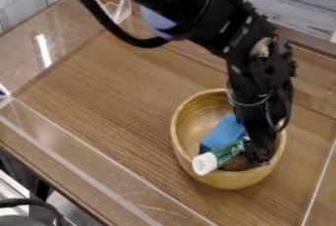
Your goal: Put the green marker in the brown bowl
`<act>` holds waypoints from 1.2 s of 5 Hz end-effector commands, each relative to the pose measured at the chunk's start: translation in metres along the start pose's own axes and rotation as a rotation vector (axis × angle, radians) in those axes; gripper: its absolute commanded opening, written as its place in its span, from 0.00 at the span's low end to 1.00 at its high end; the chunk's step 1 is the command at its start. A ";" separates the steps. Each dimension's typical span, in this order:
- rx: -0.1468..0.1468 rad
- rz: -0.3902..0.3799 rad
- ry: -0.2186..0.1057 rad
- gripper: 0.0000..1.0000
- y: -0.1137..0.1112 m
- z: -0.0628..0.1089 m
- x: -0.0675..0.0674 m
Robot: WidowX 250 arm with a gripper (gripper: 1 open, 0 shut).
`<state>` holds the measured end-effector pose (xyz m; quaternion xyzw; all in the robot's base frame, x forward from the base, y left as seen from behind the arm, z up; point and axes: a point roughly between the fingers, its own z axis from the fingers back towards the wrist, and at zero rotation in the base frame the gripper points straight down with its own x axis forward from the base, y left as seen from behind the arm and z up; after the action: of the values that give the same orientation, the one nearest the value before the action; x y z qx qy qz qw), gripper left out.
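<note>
The brown bowl (186, 140) sits on the wooden table at the lower right. Inside it lies the green marker (218, 157), its white end toward the bowl's front rim, resting next to a blue block (225, 133). My gripper (262, 149) reaches down into the bowl from above, right over the marker's far end. Its fingers (269, 132) are dark and are closed on the marker's far end. The fingertips are in view inside the bowl.
Clear plastic walls (79, 161) fence the table on the front and left. The black arm (184, 14) stretches from the upper left across to the bowl. A pale wall runs behind the table at the top right.
</note>
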<state>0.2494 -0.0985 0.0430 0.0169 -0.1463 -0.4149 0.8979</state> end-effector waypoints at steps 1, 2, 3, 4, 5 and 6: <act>-0.026 0.037 0.055 1.00 -0.001 -0.012 -0.010; -0.032 0.044 0.065 1.00 -0.001 -0.014 -0.013; -0.029 0.064 0.058 1.00 0.002 -0.006 -0.012; -0.026 0.085 0.048 1.00 0.006 0.004 -0.012; -0.026 0.105 0.040 1.00 0.009 0.012 -0.012; -0.029 0.118 0.043 0.00 0.009 0.012 -0.013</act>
<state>0.2450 -0.0838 0.0506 0.0046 -0.1216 -0.3716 0.9204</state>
